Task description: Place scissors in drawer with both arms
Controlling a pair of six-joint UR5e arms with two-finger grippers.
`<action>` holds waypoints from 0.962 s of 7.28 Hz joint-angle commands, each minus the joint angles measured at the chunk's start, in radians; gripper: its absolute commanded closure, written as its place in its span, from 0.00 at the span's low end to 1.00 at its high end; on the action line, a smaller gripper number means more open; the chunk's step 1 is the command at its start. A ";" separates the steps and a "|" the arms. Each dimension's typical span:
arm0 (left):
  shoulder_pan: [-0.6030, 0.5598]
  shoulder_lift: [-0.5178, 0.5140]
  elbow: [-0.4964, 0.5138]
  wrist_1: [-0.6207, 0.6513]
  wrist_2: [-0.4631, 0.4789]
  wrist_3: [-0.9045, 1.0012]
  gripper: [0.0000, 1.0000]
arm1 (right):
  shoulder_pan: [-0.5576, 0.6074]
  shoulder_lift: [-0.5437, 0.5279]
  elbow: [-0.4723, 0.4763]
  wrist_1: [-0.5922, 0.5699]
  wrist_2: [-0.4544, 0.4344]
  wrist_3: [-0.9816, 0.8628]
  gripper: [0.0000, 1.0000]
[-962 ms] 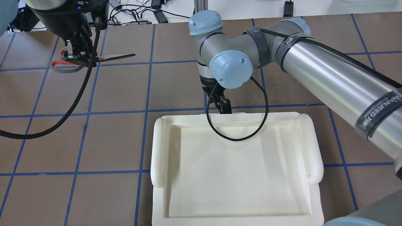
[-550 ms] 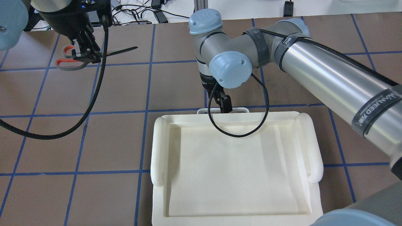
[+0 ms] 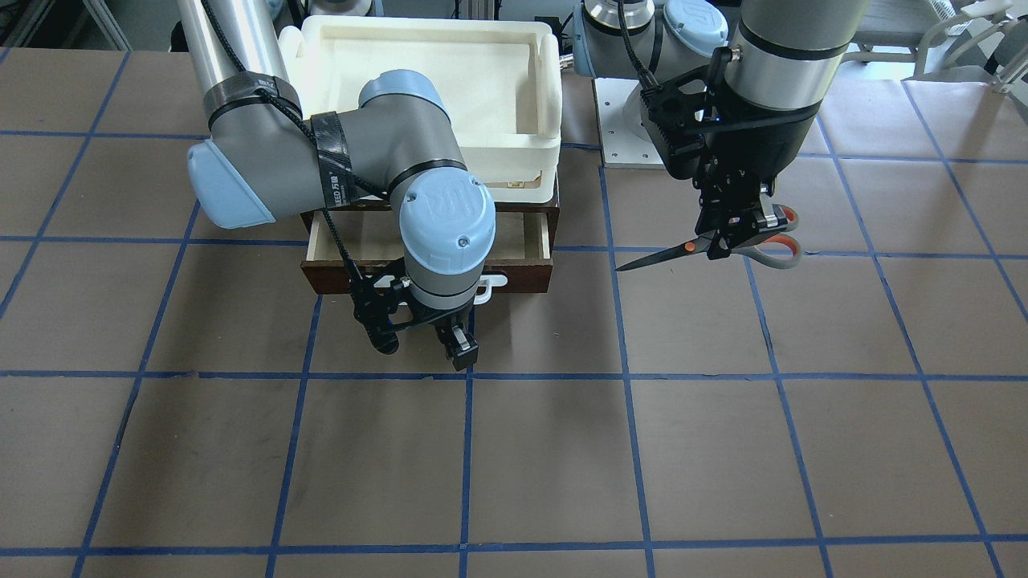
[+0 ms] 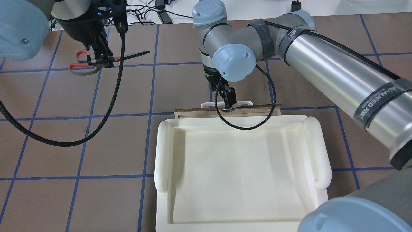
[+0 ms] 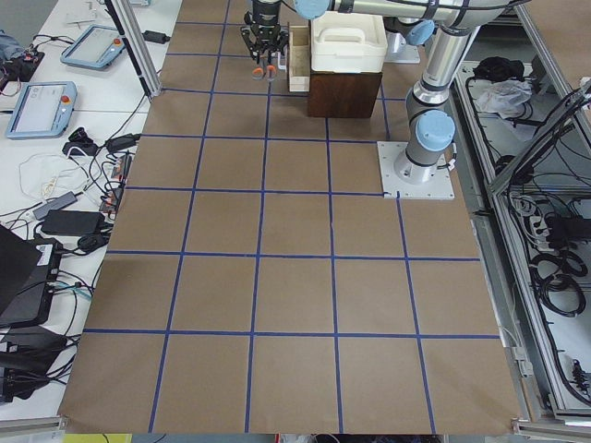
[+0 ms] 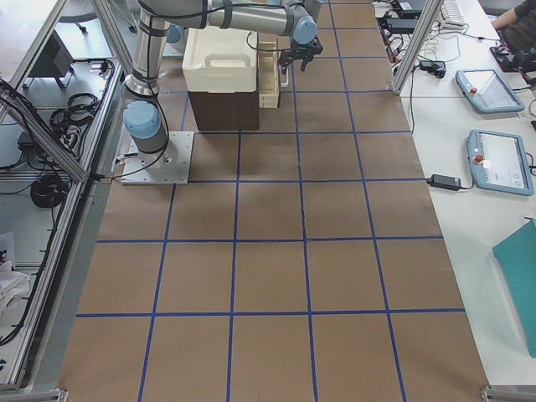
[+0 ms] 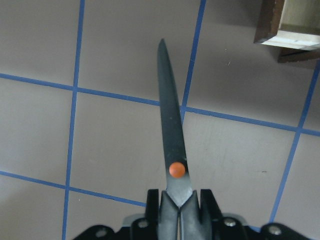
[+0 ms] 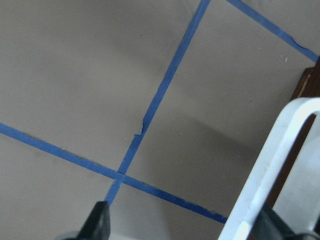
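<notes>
My left gripper [image 3: 727, 241] is shut on the scissors [image 3: 666, 253] near the orange pivot and holds them level above the table. The blades point toward the drawer, and the orange-looped handles [image 4: 79, 64] trail behind. The left wrist view shows the blade [image 7: 172, 130] running ahead from the shut fingers [image 7: 200, 210]. The dark brown drawer [image 3: 530, 277] is pulled partly out and shows its pale plywood inside [image 3: 361, 241]. My right gripper [image 4: 229, 103] is at the white bar handle [image 4: 244, 103]. In the right wrist view its fingers [image 8: 97, 222] stand wide apart with the handle [image 8: 280, 165] between them.
A white foam-like tray [image 4: 164, 154] sits on top of the cabinet, above the drawer. The brown table has a blue tape grid. The left arm's black cable [image 4: 106, 106] hangs in a loop. Cables and tablets lie beyond the table's edges.
The drawer has slid out from under the white tray, following my right gripper away from the robot. My left gripper has carried the scissors to the right, toward the drawer.
</notes>
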 commanded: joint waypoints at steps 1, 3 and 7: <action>-0.002 -0.007 -0.022 0.020 -0.007 -0.001 1.00 | -0.021 0.017 -0.011 -0.022 -0.001 -0.046 0.00; -0.004 0.010 -0.061 0.051 -0.007 -0.003 1.00 | -0.036 0.031 -0.051 -0.027 -0.001 -0.069 0.00; -0.025 0.048 -0.052 0.051 -0.053 -0.004 1.00 | -0.038 0.060 -0.077 -0.063 -0.006 -0.075 0.00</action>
